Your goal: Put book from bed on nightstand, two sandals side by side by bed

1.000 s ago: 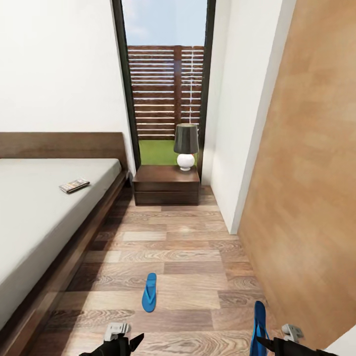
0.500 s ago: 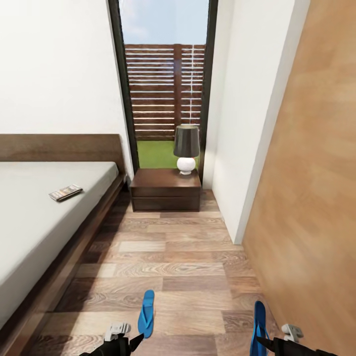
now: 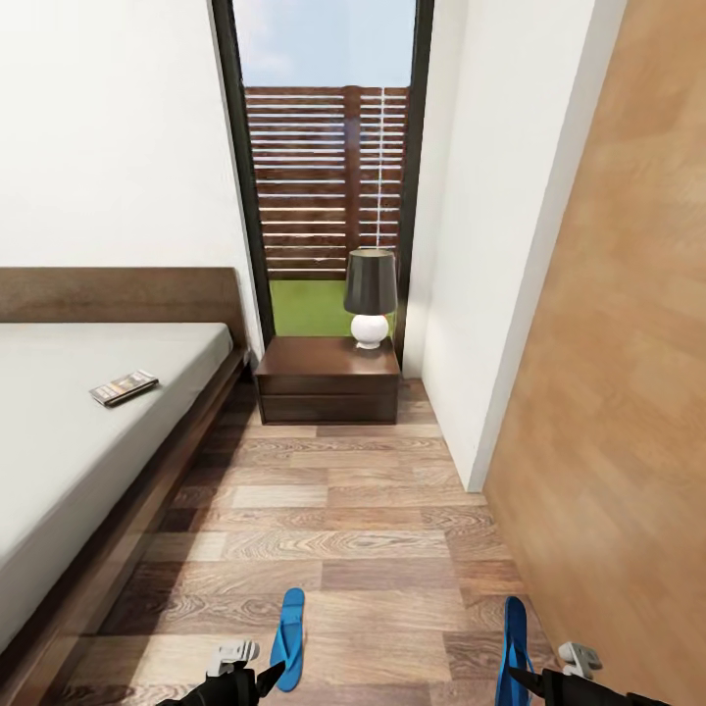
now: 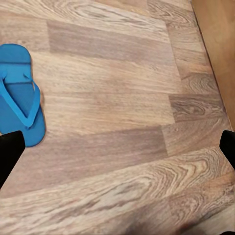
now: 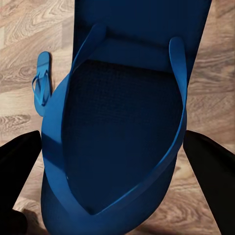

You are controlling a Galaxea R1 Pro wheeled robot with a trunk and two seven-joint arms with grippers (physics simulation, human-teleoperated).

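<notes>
Right hand is clamped on one sandal at lower right; the other sandal lies on the floor at bottom center. Left hand is open, empty (book waits on the bed, left). I'd set the held sandal parallel, just beside its mate.

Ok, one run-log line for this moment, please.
right claw: holding sandal | left claw: open, empty | second sandal: floor | book: on bed | nightstand: lamp on it
</notes>
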